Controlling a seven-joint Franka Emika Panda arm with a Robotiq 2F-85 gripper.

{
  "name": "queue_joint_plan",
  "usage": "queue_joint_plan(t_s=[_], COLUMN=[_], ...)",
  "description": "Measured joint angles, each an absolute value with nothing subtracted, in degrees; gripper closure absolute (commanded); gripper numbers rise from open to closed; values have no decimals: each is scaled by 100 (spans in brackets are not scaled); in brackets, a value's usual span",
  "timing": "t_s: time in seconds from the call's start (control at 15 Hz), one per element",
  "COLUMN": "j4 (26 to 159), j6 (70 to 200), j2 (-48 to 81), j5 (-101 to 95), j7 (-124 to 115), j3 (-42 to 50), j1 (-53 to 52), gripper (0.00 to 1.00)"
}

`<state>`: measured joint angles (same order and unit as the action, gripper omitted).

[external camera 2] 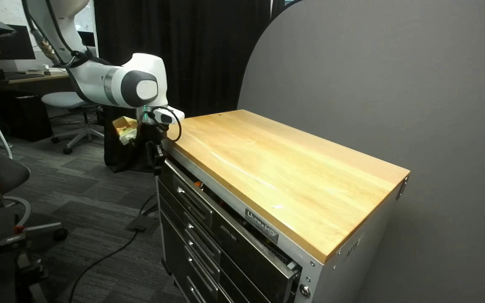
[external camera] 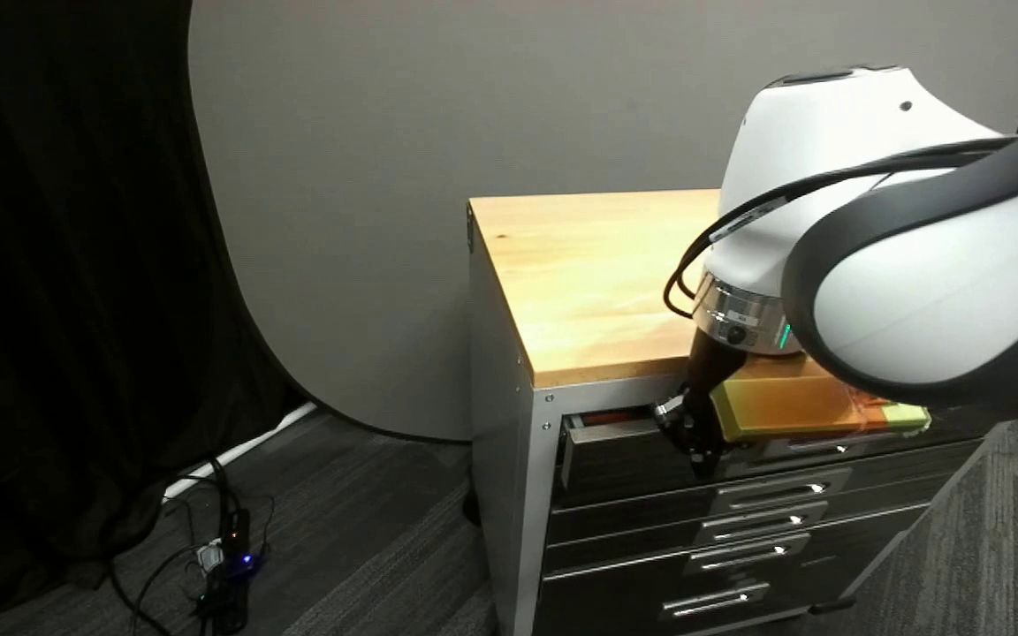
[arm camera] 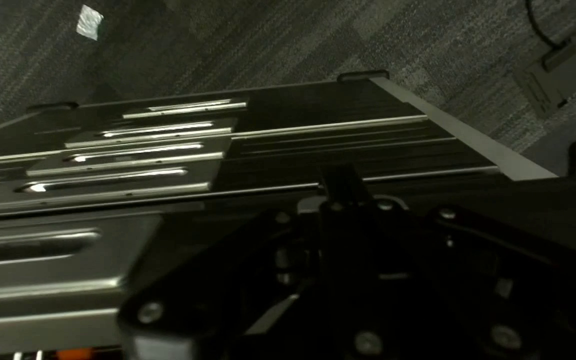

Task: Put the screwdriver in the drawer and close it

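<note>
Wrist view: hand (arm camera: 343, 182) clenched, nothing visible in it. Under front edge of the tabletop (external camera 2: 289, 176), drawer (external camera 2: 251, 256) is ajar, hand toward one corner; screwdriver not visible. Drawer likely rigid, weighty, may rack: push front face mid-width.

dark grey drawer (external camera 2: 246, 254), black fingers (arm camera: 344, 186)

Claw (arm camera: 343, 181) before top drawer (external camera 2: 242, 250), lower drawers (external camera: 633, 543) beneath, worktop (external camera 2: 284, 168) above, backdrop (external camera: 341, 221) behind
</note>
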<state>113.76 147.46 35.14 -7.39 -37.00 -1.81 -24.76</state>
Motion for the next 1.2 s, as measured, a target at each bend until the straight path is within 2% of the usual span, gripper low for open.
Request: queue_joint_plan(t_s=[0.4,0.47,0.53,0.67,1.07,1.13,1.2], j4=[11508,11555,11570,11538,11413,11342,11241], j6=[16052,16156,16158,15761,13157,12708,12271], j2=[3605,3604,3599,3537,2609,2408,2224], j5=[-735,-735,-741,-756,-756,-761,-771], j7=[-4416,-4459,-4462,-4256,-2899,-2731,-2588], j3=[103,184,265,308,119,91,34], j1=[-2796,-2881,-2965,-2993,-2561,-2497,-2418], gripper=[95,70,68,55,8,2,0])
